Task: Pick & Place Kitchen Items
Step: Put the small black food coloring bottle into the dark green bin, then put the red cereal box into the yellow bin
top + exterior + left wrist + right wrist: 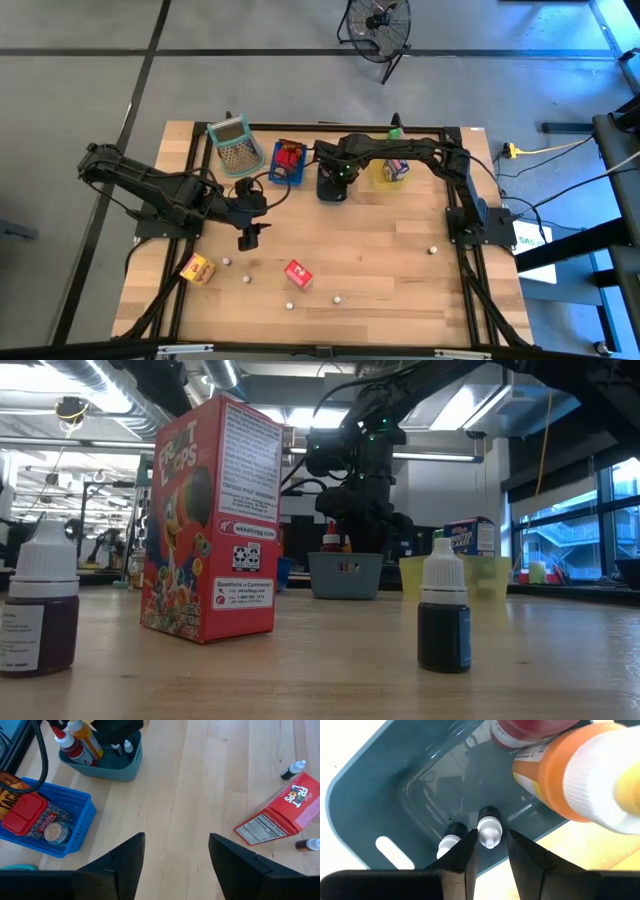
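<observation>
My right gripper (490, 845) points straight down into the grey tray (395, 785), open. Its fingers stand on either side of a tiny white-capped bottle (489, 827) that is upright on the tray floor, a narrow gap showing beside the cap. A second small bottle (447, 842) stands next to it. My left gripper (175, 865) hangs open above bare table, left of centre (248, 235). A red carton (298, 273) and a yellow-orange carton (197, 268) lie near the front edge, with several tiny bottles (289, 305) scattered around them.
An orange squeeze bottle (570, 775) and a red one (530, 730) stand in the grey tray close to my right gripper. The blue tray (287, 165) with packets, the mesh basket (233, 148) and the yellow tray (390, 172) line the far edge.
</observation>
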Robot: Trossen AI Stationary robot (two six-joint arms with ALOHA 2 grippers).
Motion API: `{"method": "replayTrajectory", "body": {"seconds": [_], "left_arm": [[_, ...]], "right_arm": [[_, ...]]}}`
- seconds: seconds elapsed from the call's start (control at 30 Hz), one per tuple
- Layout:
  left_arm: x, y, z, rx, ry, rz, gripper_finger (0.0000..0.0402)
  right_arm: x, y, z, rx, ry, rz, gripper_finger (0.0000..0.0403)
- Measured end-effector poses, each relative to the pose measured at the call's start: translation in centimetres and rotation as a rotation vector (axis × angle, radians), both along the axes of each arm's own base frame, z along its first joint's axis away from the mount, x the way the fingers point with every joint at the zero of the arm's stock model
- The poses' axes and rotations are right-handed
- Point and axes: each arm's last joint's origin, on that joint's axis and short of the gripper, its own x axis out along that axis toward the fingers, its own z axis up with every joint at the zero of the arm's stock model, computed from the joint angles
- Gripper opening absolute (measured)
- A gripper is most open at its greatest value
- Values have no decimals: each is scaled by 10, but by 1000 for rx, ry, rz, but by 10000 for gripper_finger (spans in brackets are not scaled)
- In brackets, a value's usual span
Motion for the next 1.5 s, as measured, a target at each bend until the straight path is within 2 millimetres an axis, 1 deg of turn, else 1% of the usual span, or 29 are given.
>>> {"method": "replayTrajectory", "body": {"seconds": [0.57, 0.83, 1.07, 1.17, 1.37, 1.5], "left_arm": [[0, 0, 0, 0, 0, 0, 215], [0, 0, 0, -1, 0, 1, 214], [0, 0, 0, 0, 1, 0, 216], [0, 0, 0, -4, 1, -1, 215], [0, 0, 0, -10, 4, -6, 216], [0, -1, 0, -39, 12, -24, 214]], "right_arm": [[-1, 0, 0, -14, 17, -17, 106], [2, 2, 10, -18, 5, 1, 106], [6, 3, 25, -22, 1, 10, 106], [3, 4, 33, -18, 36, 10, 106], [0, 9, 61, 0, 87, 29, 106], [-3, 18, 85, 79, 102, 73, 106]]}}
